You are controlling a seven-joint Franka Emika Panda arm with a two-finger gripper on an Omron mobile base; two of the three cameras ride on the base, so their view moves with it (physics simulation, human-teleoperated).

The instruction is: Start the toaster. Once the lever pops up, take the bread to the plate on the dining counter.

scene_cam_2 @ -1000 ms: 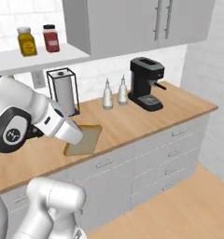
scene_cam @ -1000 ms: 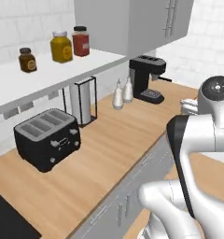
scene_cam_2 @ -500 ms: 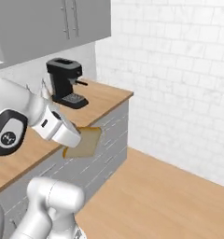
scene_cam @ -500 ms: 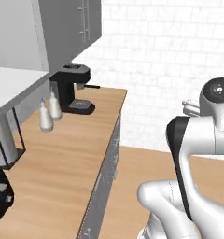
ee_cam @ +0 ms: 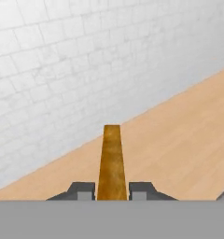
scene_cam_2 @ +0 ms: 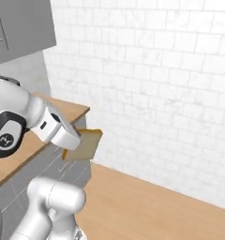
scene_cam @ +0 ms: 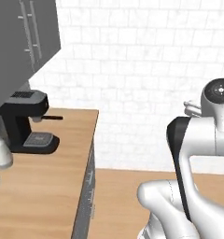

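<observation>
Swung off the counter, bread [scene_cam_2: 85,144] (tan, dark-crusted) stays gripped.

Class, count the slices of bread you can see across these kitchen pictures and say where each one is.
1. The bread is clamped in the gripper, held in the air past the end of the worktop, above the floor. The hand view shows it edge-on.

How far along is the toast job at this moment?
Done: the bread is out of the toaster and clamped edge-on in the gripper. In hand: it is carried in the air past the end of the wood worktop, above the floor. Left: bringing it to the plate on the dining counter.
</observation>
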